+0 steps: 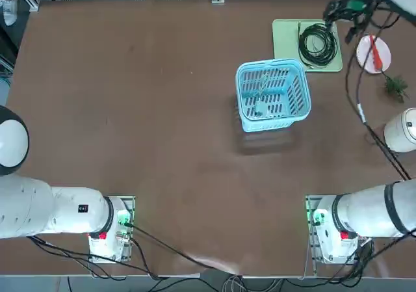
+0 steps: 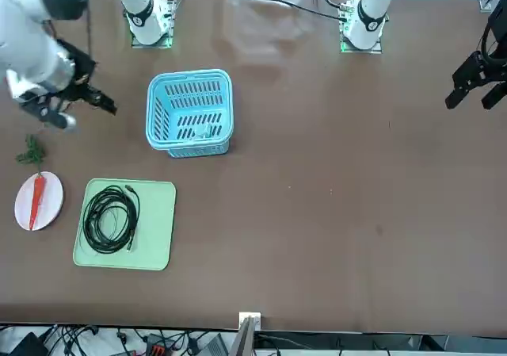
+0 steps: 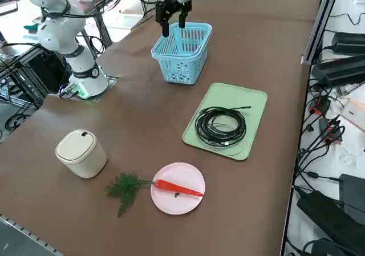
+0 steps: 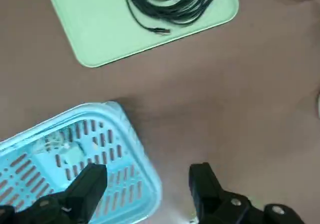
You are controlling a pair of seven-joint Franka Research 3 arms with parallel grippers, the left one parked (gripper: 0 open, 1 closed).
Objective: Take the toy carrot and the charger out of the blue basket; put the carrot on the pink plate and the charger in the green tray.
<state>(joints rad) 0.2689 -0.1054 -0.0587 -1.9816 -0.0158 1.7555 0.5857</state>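
Here the right hand (image 4: 147,184) is seen raised above the worktop (image 1: 143,110), with its two fingers spread wide and nothing held between them. In the wrist view one finger (image 4: 87,184) is seen over the rim of the blue basket (image 1: 272,94) and the other over bare worktop just beside it. The toy carrot (image 3: 178,188) is laid across the pink plate (image 3: 177,202), with its green tuft hanging off the edge onto the worktop. The charger (image 1: 259,105) is seen as a pale shape lying inside the basket. The green tray (image 3: 245,105) is placed between basket and plate, and a black coiled cable (image 3: 221,126) is held in it. A white cylindrical object (image 3: 80,153) is stood near the carrot's leafy end, apart from the plate.
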